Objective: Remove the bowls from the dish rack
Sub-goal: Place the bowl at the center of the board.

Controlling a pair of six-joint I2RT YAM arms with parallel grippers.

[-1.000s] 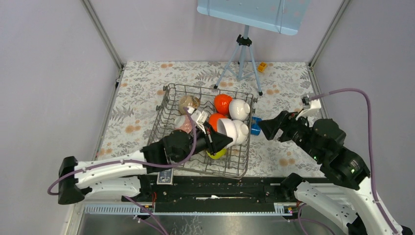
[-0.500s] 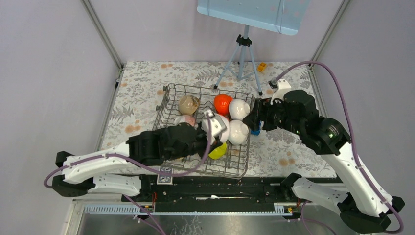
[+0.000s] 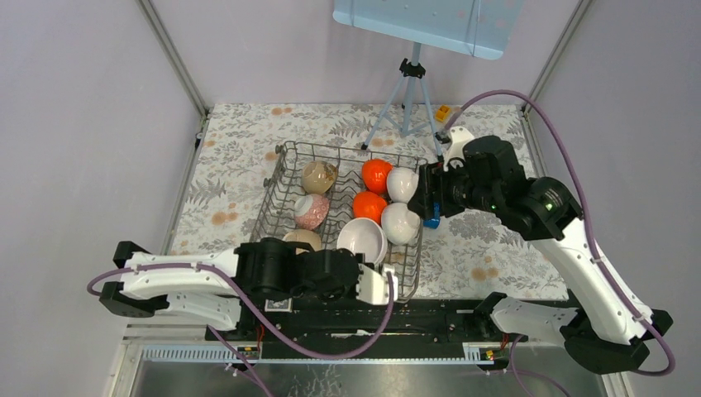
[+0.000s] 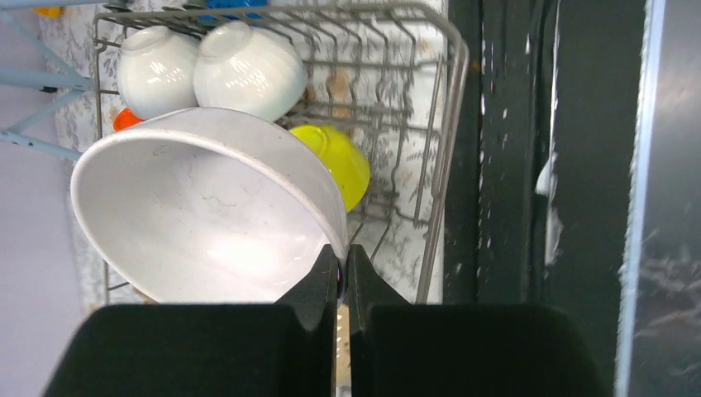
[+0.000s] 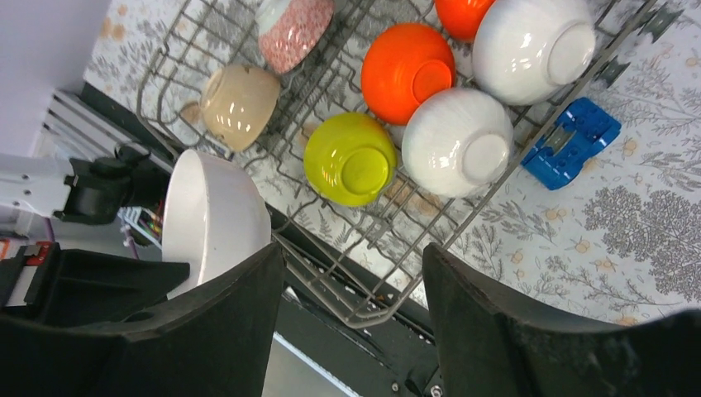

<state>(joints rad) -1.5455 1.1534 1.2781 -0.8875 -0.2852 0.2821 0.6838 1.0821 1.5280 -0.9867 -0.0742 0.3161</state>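
The left gripper (image 4: 341,258) pinches a white bowl (image 4: 198,207) by its rim, above the dish rack (image 3: 351,147). Handing it to the right gripper comes next, I'd say. The right gripper (image 5: 354,256) gapes wide.

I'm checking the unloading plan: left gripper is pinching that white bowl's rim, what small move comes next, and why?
Probably bring the white bowl to the right gripper and hand it over. The gripper is shut on its rim, but the bowl hangs over the rack's near end, by the lime-yellow bowl.

No legible text or numbers, small dark tag (image 3: 278,304) possibly printed, too blurred
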